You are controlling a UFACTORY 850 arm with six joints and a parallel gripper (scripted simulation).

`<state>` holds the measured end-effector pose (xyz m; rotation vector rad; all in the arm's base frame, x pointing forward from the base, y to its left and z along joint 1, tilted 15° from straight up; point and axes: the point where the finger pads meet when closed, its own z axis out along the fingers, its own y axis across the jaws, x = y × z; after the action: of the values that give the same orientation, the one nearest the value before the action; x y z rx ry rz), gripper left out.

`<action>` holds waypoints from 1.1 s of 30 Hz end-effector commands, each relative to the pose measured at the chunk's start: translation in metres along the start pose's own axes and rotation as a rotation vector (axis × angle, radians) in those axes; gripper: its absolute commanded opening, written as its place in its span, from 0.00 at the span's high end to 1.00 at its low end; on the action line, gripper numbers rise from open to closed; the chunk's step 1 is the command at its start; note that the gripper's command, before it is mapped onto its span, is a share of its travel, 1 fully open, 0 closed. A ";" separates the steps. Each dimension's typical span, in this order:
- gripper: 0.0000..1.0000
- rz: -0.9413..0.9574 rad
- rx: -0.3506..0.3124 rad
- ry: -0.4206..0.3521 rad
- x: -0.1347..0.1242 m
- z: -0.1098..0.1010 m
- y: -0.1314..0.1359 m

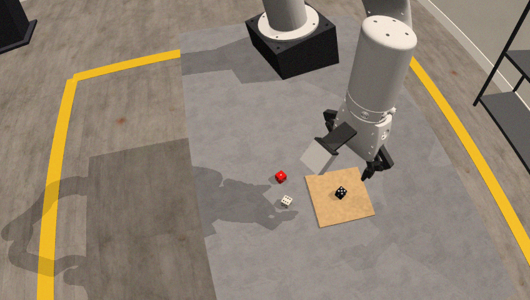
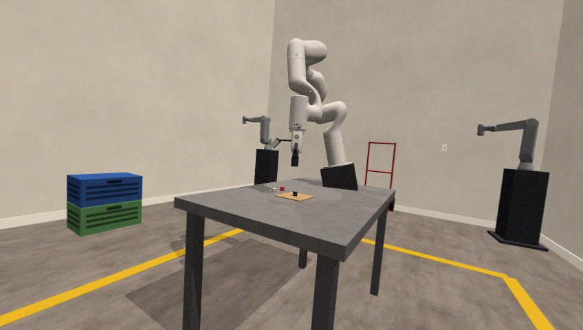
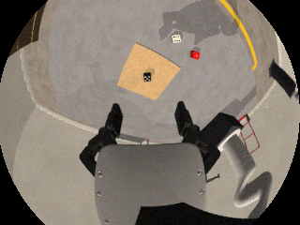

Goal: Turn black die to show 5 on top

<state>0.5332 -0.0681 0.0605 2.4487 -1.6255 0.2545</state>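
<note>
The small black die (image 1: 340,192) sits lower left of the wide-open, empty claw (image 1: 376,167), on the tan square mat (image 1: 353,212)
</note>
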 end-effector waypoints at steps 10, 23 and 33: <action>0.00 0.000 0.002 0.000 0.000 -0.037 -0.001; 0.00 0.000 0.002 0.000 0.000 -0.042 -0.001; 0.00 0.000 0.002 0.000 0.000 -0.042 -0.001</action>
<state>0.5318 -0.0577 0.1006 2.4488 -1.6257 0.2539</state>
